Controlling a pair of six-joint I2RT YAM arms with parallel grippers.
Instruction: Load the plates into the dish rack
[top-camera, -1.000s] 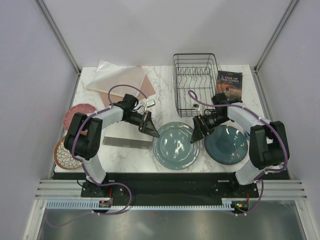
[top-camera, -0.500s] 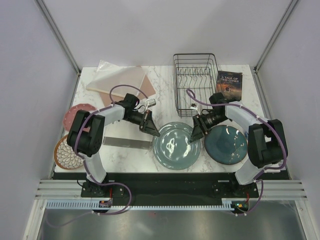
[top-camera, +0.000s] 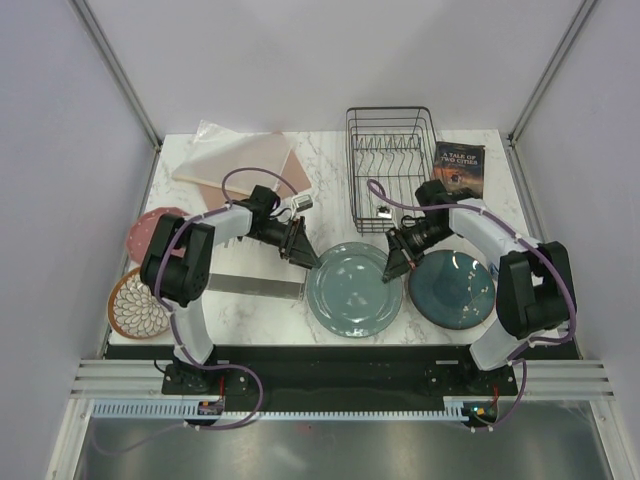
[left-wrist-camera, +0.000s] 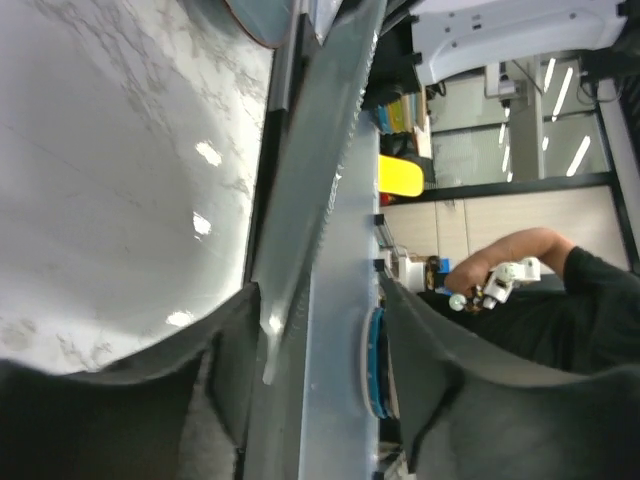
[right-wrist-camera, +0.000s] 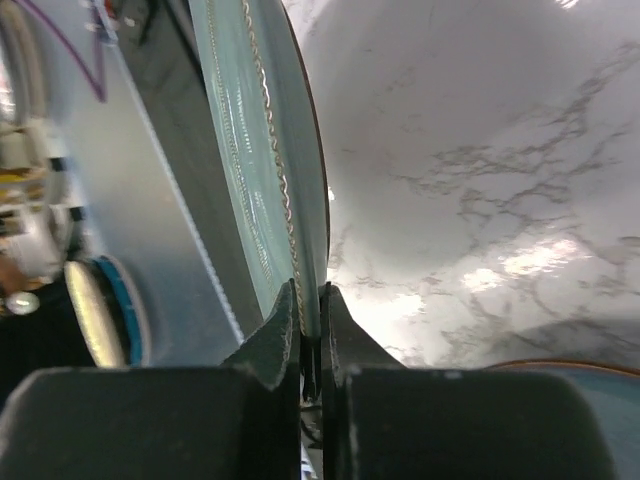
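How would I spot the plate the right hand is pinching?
Find the black wire dish rack on the table. In front sit two plates side by side; it is the left one, the teal-green plate, paler and greener than the dark blue plate beside it.

Robot lab booth; white panel walls (top-camera: 330, 50), aluminium frame rails (top-camera: 115, 72)

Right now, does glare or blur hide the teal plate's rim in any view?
Top external: sharp, even light, teal plate clear. Right wrist: rim crisp between the fingers, glare only on the table. Left wrist: plate edge blurred, small glare spots beside it.
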